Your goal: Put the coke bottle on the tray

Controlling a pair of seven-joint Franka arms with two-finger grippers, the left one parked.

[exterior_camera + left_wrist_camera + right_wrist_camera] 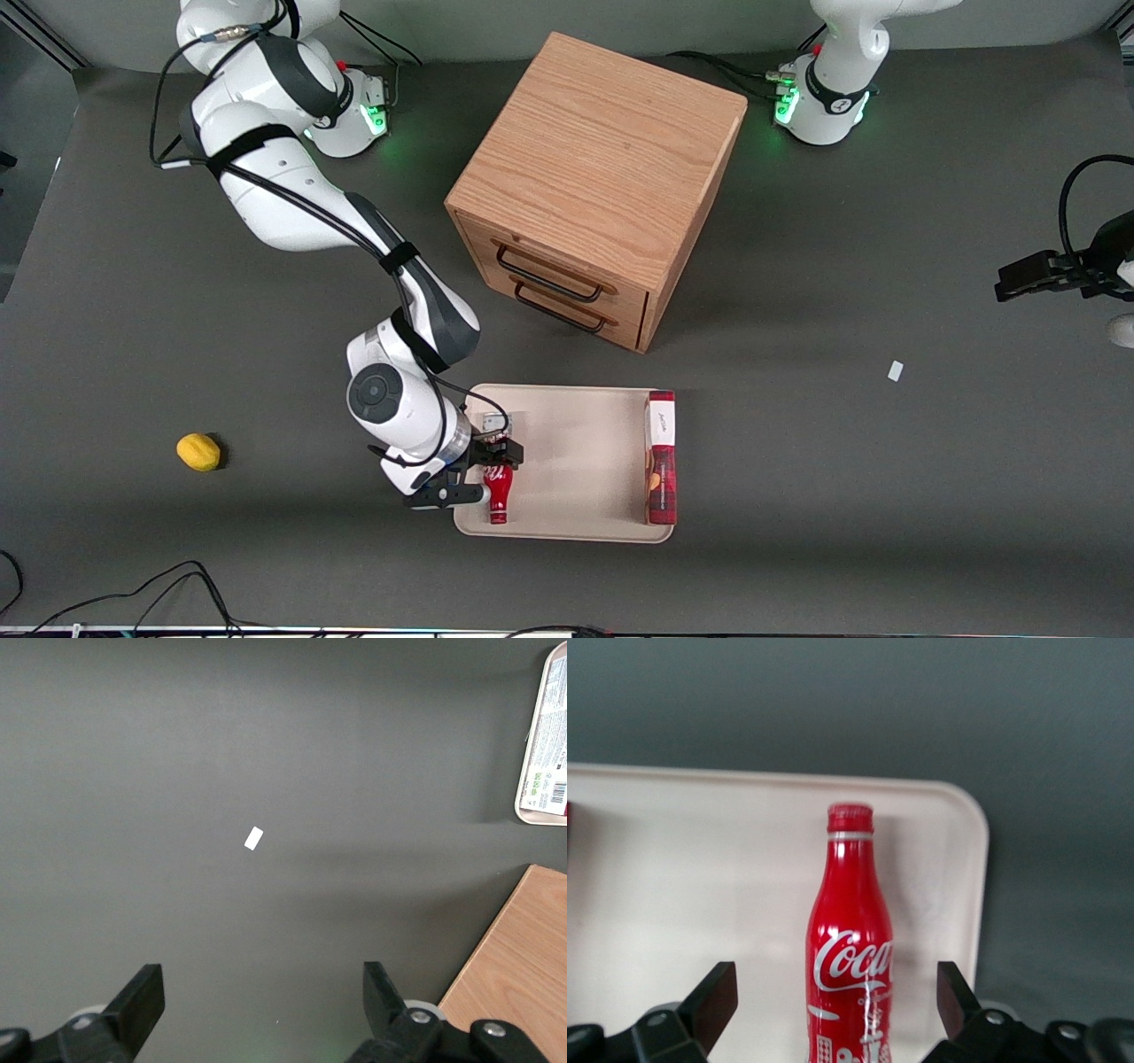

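Note:
The coke bottle [499, 493] is small and red with white script. It lies on its side on the beige tray [576, 461], close to the tray's edge toward the working arm's end, with its cap pointing toward the front camera. My right gripper [485, 474] hovers over the bottle's base end. In the right wrist view the gripper [837, 992] is open, with one black finger [719, 992] on each side of the bottle [850, 939] and a clear gap to both. The tray [700, 859] shows under the bottle.
A longer red box with a white label [662, 456] lies on the tray along its edge toward the parked arm's end. A wooden two-drawer cabinet [594, 186] stands farther from the front camera than the tray. A yellow lemon [198, 451] and a white scrap [896, 370] lie on the grey table.

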